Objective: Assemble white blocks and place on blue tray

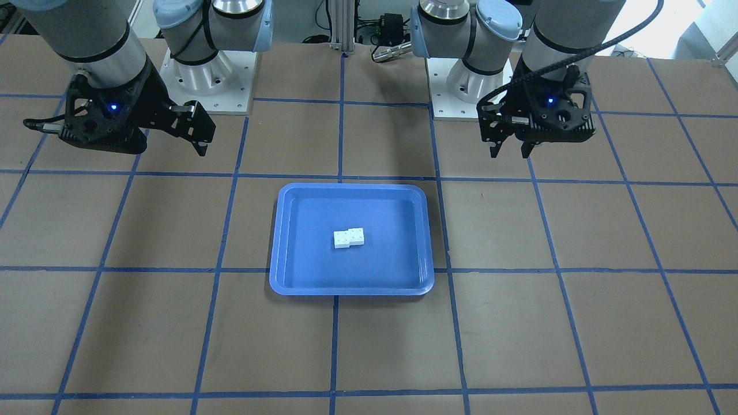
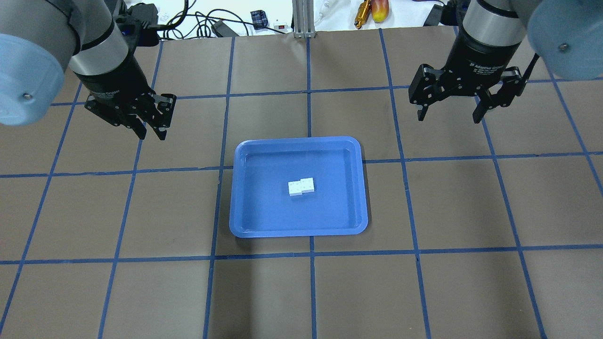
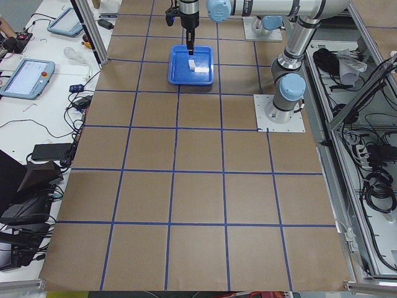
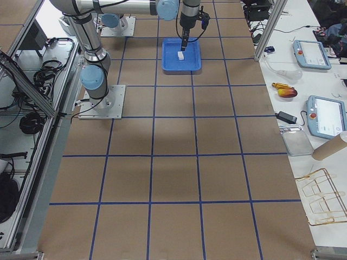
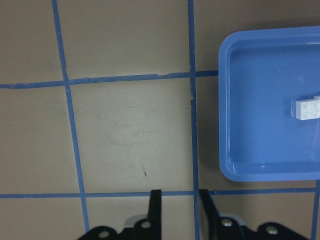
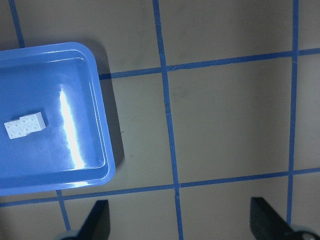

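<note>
Brown paper-covered table (image 2: 141, 292): ruled into squares by blue tape lines; the tray lies near its middle.
Shallow blue rectangular plastic tray (image 2: 268, 212): flat on the table, with rounded corners and a raised rim. Its long side runs from the robot's left to its right. It sits between the two arms.
Small white square plastic blocks (image 2: 301, 187): two bricks joined into one piece, studs up, near the middle of the tray floor and well clear of the rim. The pair's long axis runs left to right, roughly along the tray's long side. The brick on the robot's right sits a little farther from the robot, so the outline is stepped.
Black two-finger left gripper (image 2: 153, 136): hangs over the table beyond the tray's left side, pointing down. Its jaws stand a narrow gap apart with nothing between them.
Black two-finger right gripper (image 2: 448, 120): hangs beyond the tray's right side. Its jaws are spread wide and empty.
Black cables (image 2: 188, 21): lie past the table's far edge, beside an upright aluminium post (image 2: 301, 19).
</note>
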Available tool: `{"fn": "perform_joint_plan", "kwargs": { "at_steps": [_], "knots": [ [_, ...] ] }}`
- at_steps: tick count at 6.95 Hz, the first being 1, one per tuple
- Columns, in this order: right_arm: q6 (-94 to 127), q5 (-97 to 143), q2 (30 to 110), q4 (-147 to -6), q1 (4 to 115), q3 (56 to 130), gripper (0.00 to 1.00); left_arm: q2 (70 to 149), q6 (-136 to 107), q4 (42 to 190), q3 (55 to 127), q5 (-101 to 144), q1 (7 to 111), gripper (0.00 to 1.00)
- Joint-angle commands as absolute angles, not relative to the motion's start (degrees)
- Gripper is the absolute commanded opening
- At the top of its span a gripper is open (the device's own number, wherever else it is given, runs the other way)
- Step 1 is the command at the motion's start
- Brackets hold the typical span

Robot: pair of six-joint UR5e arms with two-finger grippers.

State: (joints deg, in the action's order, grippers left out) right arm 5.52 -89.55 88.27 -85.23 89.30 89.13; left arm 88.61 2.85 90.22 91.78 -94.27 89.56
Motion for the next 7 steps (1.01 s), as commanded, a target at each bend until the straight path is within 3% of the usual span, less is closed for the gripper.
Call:
{"fn": "perform_joint_plan", "kwargs": {
  "at_steps": [1,7],
  "knots": [
    [5.5,-89.6,88.2,-85.3,89.3,89.1,1.0,87.3,2.4,89.6,91.1,-91.1,89.8,0.98],
    [6.2,-89.7,89.0,-85.8,89.2,88.9,1.0,91.1,3.3,89.9,85.5,-90.4,89.1,1.0]
  ]
}}
